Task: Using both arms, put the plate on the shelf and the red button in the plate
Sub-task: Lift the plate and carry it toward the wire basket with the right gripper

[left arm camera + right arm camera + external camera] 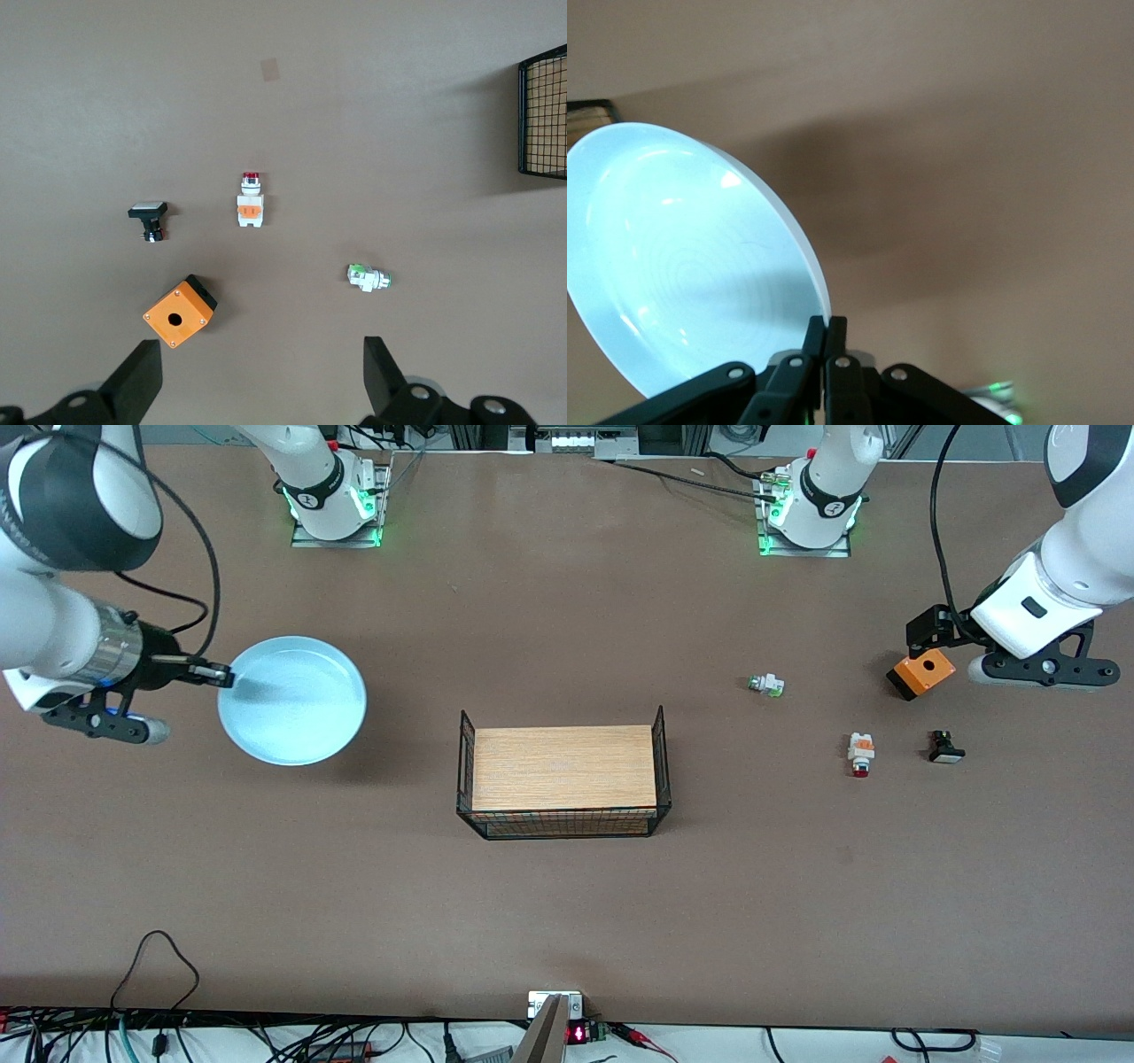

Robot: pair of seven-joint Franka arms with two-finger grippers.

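The right hand is pinched shut on the rim of the plate, holding it above the worktop toward the right arm's end. The left hand hangs with fingers spread wide and empty near the left arm's edge, over the orange box. The red button lies on the worktop, nearer the front camera than that box.

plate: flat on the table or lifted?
Lifted and tilted. The right gripper is pinched shut on the plate rim, and the right wrist view shows the plate angled up with its shadow on the table below.
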